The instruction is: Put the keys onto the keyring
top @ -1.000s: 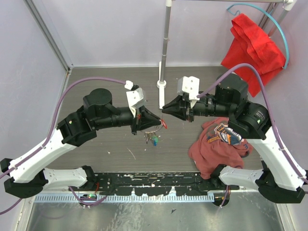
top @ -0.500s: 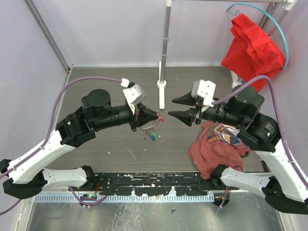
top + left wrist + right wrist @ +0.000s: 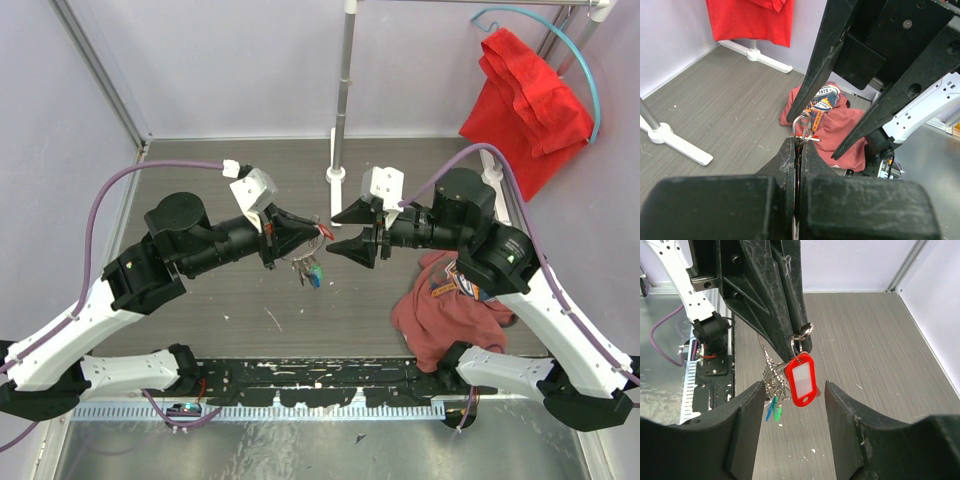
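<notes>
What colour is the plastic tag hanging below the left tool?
Red with a white insert; the tag shows best in the right wrist view.

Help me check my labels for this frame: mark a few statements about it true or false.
1. The left claw is shut on the keyring. True.
2. The right claw is shut on the red tag. False: it is open, with one finger on either side of the tag.
3. The keys lie on the table. False: they hang in the air under the left claw.
4. A maroon shirt lies on the table by the right arm. True.
</notes>
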